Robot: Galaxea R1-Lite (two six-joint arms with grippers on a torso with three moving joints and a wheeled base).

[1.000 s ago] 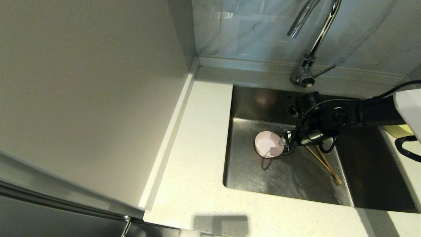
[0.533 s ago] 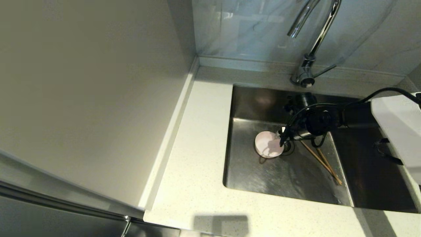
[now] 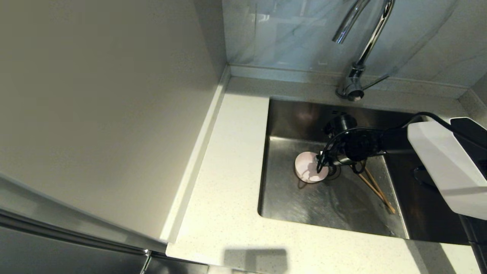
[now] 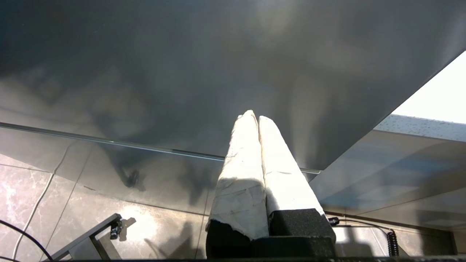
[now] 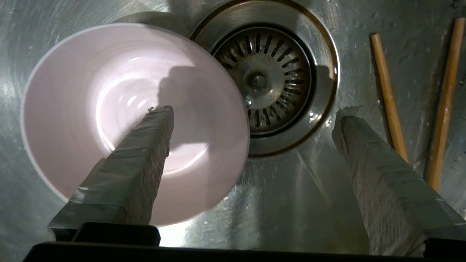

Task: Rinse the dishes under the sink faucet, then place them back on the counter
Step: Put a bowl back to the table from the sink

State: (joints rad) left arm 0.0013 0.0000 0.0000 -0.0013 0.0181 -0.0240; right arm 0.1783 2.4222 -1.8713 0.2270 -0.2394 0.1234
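Observation:
A pale-pink bowl stands upright on the floor of the steel sink, beside the round strainer drain. My right gripper hangs open over the bowl's rim on the drain side. One finger reaches inside the bowl. The other finger is outside it, near the drain. It grips nothing. Two brown chopsticks lie on the sink floor to the right. The chrome faucet rises behind the sink. My left gripper is shut and empty, parked low beside a dark cabinet front.
The speckled counter runs along the sink's left and front. A tall pale panel walls off the left side. My right arm's white link spans the sink's right part. Grey wall tile stands behind the faucet.
My right arm has swung left and forward over the sink. Its gripper has slid from beside the bowl onto its rim and opened a little wider. The bowl and chopsticks have stayed put.

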